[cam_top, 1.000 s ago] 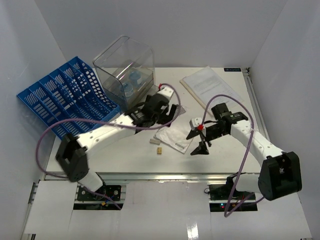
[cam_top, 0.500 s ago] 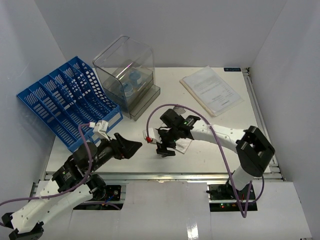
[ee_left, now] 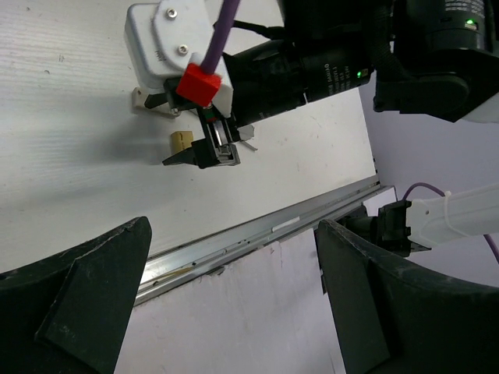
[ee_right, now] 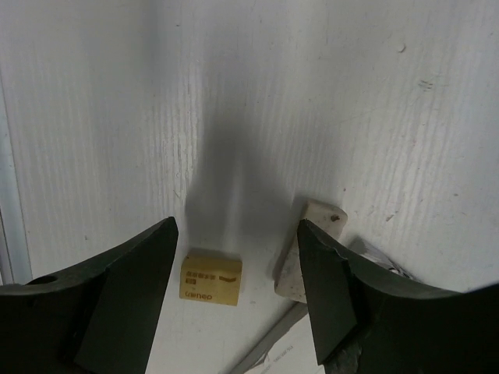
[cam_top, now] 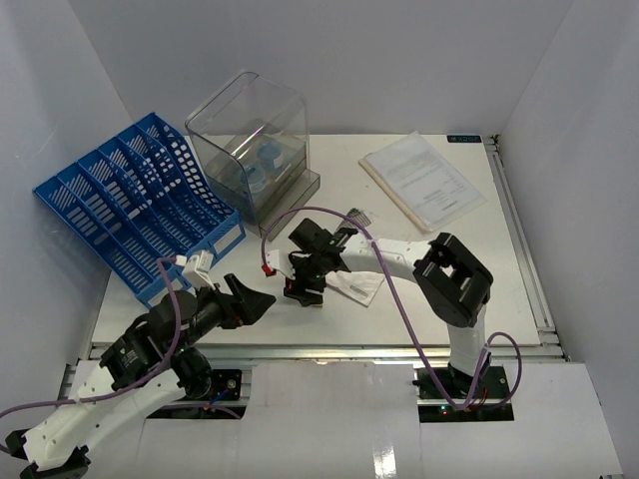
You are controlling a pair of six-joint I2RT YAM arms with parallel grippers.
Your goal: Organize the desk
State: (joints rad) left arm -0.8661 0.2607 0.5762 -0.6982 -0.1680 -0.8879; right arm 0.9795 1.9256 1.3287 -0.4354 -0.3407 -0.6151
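The table (cam_top: 519, 249), a white rectangular top with a metal rail along its edges, fills the floor of the white-walled cell, with both arm bases at its near edge. A blue slotted file rack (cam_top: 130, 205) sits at the left rear, tilted back and overhanging the left edge. Just beside it on the right, a clear plastic bin (cam_top: 250, 140) stands upright with blue items inside. A stack of printed paper (cam_top: 421, 180) lies flat at the right rear, well apart from the bin. The right arm (cam_top: 399, 261) reaches leftward across the front centre of the table. The left arm (cam_top: 150, 344) is folded low at the front left corner. The left tool (ee_left: 232, 226) points toward the centre, its jaws fully spread and empty. The right tool (cam_top: 303, 291) points down at the table surface with its jaws apart, gripping nothing. A white flat packet (cam_top: 357, 287) lies just right of the right tool. A small tan block with printed lettering (ee_right: 210, 279) rests on the table between the right tool's fingers, nearer one finger and touching neither. A small off-white piece (ee_right: 308, 249) lies just beside the block.
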